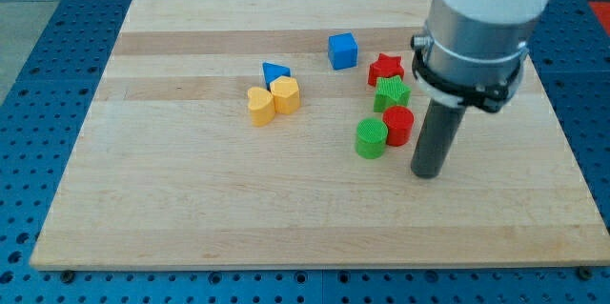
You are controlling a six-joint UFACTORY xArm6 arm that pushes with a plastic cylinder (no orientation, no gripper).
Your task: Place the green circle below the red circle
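Note:
The green circle (371,138) stands on the wooden board (191,199), touching the red circle (398,125) on that block's lower left. My tip (428,173) rests on the board just right of and slightly below the red circle, a short gap from it. The green circle is about a block's width to the left of my tip.
A green star (391,93) sits right above the red circle, with a red star (385,69) above that. A blue cube (343,50) lies toward the view's top. A blue triangle (275,72), a yellow heart (259,105) and a yellow hexagon (285,94) cluster at centre left.

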